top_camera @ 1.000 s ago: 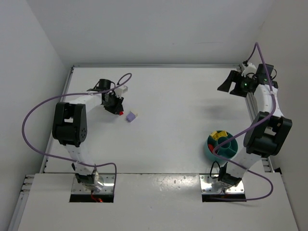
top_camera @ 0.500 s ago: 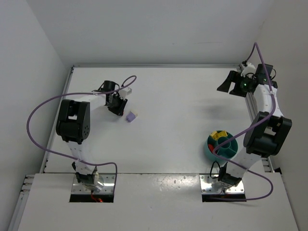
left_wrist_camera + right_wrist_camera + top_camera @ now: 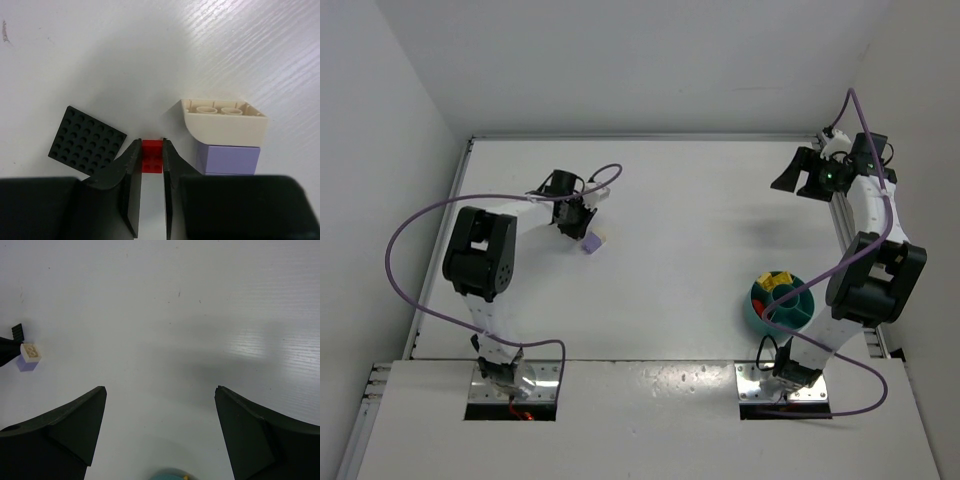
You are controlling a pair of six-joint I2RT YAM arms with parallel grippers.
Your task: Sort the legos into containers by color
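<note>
The left gripper (image 3: 150, 149) is clenched on 1 red lego (image 3: 151, 161), low in the centre of the left wrist frame. On the counter (image 3: 150, 50), a black plate (image 3: 87, 140) lies just left of it and a cream-on-lavender brick stack (image 3: 227, 135) just right. In the top view the teal bowl (image 3: 756, 310) sits well apart at lower right, so the carry likely runs that way. The right gripper (image 3: 160, 390) hangs released, grasping nothing.

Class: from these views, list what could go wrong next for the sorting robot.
1. The left end effector pinches the red brick only at its fingertips; it may slip when lifted.
2. The cream-capped lavender stack sits right beside it and could get knocked.
3. The teal bowl lies far across the table, making a long carry.
</note>
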